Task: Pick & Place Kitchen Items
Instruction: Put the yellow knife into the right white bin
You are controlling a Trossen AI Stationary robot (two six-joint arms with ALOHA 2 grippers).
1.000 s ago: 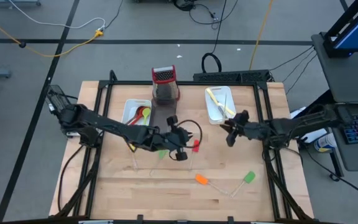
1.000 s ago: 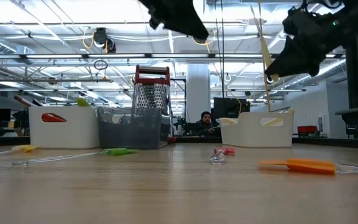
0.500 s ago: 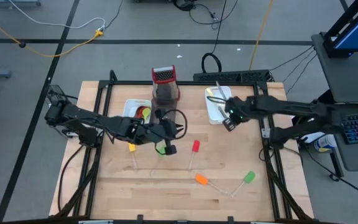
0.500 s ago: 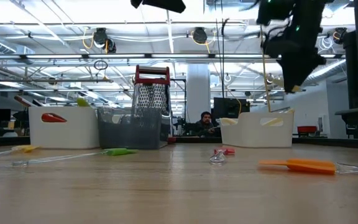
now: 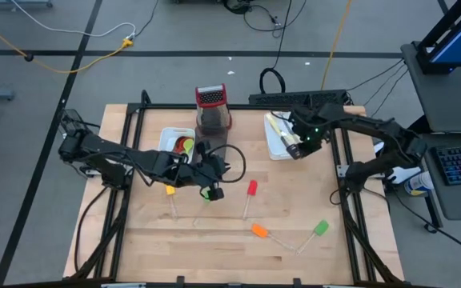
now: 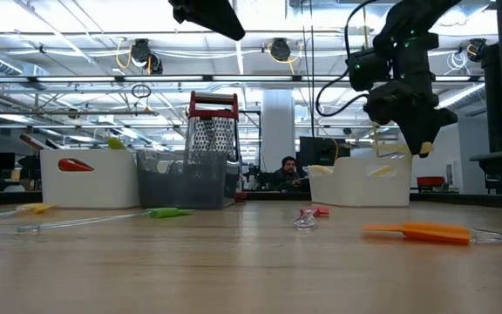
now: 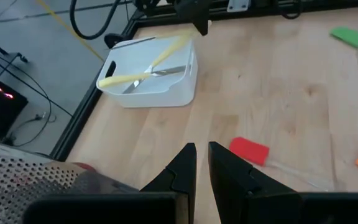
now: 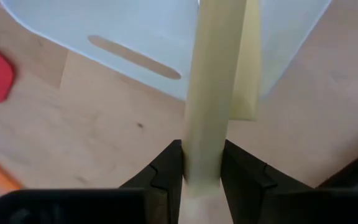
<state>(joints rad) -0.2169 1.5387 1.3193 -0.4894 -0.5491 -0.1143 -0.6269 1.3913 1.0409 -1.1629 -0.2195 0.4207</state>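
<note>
Presently the right gripper (image 8: 202, 163) hangs over the white tray (image 5: 278, 144) near the tabletop's far right corner, its two dark fingers (image 8: 166, 168) clamped on the pale yellow handle of a knife (image 8: 213, 81); in the right wrist view that handle stands straight up between the fingers with the tray's wall and its slot behind it. From table height the right gripper (image 6: 408, 105) shows above the tray (image 6: 360, 185), clear of its rim. The left wrist view shows the same tray (image 7: 148, 84) already holding pale-handled knives (image 7: 143, 67) that lie crossed inside it. The left gripper (image 7: 201, 163) hangs above the middle of the tabletop, just in front of the red-topped box grater (image 5: 212, 108), its fingers (image 7: 182, 165) drawn nearly together with only a narrow gap and nothing between them. A second white tray (image 5: 169, 140), toward the far left of the tabletop, holds red and yellow-green utensils (image 5: 184, 146). On the bare wood lie a red spatula (image 5: 251, 190) near the centre, a yellow spatula (image 5: 170, 190) and a small green utensil (image 5: 207, 194) beneath the left arm, and closer to the near edge an orange spatula (image 5: 259, 230) with a green spatula (image 5: 320, 228) just to its right. A grey tray (image 6: 168, 179) stands beside the grater at the far edge, seen from table height.
</note>
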